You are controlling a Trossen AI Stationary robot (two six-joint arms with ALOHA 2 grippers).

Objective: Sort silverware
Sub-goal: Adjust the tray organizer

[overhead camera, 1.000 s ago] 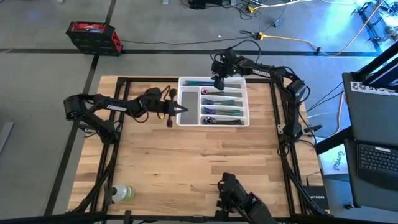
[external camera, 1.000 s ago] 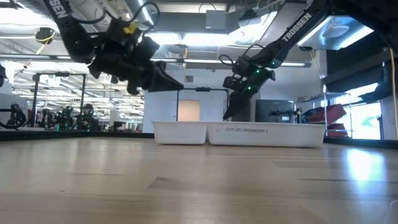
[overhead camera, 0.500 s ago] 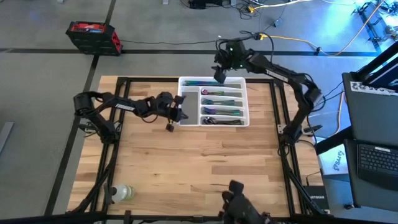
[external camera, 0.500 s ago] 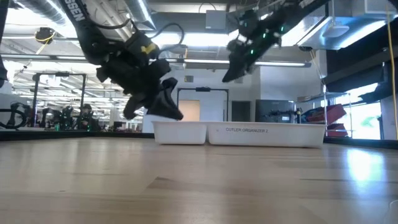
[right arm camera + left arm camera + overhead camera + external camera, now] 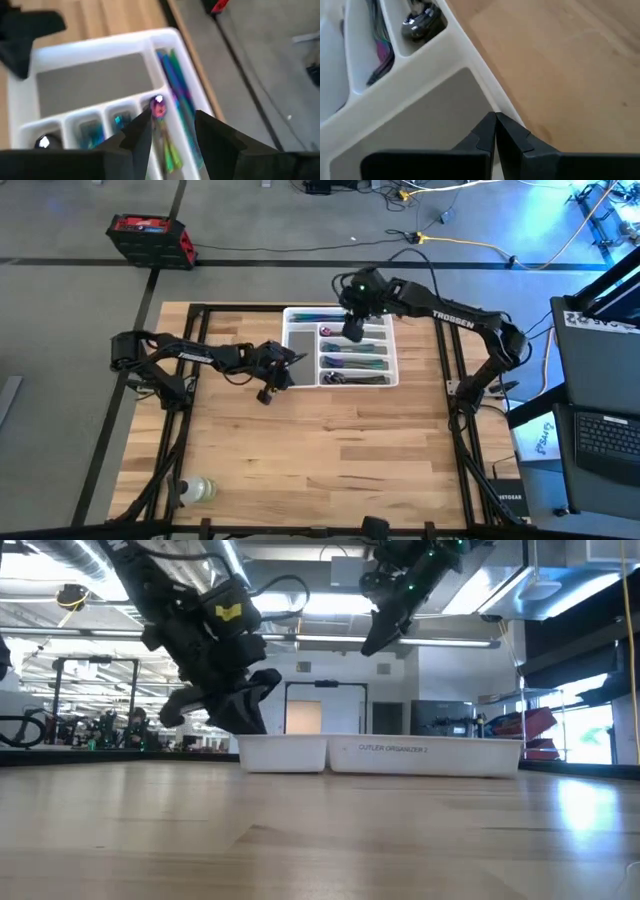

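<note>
Nearing completion, as far as these views are showing: no silverware is lying loose on the wooden table (image 5: pixel 300 440), and every piece in sight is resting inside the white tray (image 5: pixel 392 352). Whether each piece is sitting with its own kind is too fine to judge here, so the sorting itself is not being confirmed. The tray is sitting directly beneath the right gripper (image 5: pixel 352 330), which is hanging well above it with its fingers standing partly apart and nothing between them. Below that gripper, the long compartment along the tray's far edge is holding slim blue and teal pieces (image 5: pixel 172 85); the row of narrower compartments just beside it is carrying the rest of the silverware (image 5: pixel 355 362), purple, pink and teal, including a round pink-purple spoon bowl (image 5: pixel 158 105). The wide compartment (image 5: pixel 299 344) is showing only a grey bottom and appears to be holding nothing. The left gripper (image 5: pixel 281 365) is sitting low, just beside the tray's outer corner, its fingers pressed together on nothing and its tips (image 5: pixel 495 131) lying over the rim at that empty section. A clear plastic bottle (image 5: pixel 198 489) is lying well apart from both grippers, near the table's front corner, outside the sorting.
</note>
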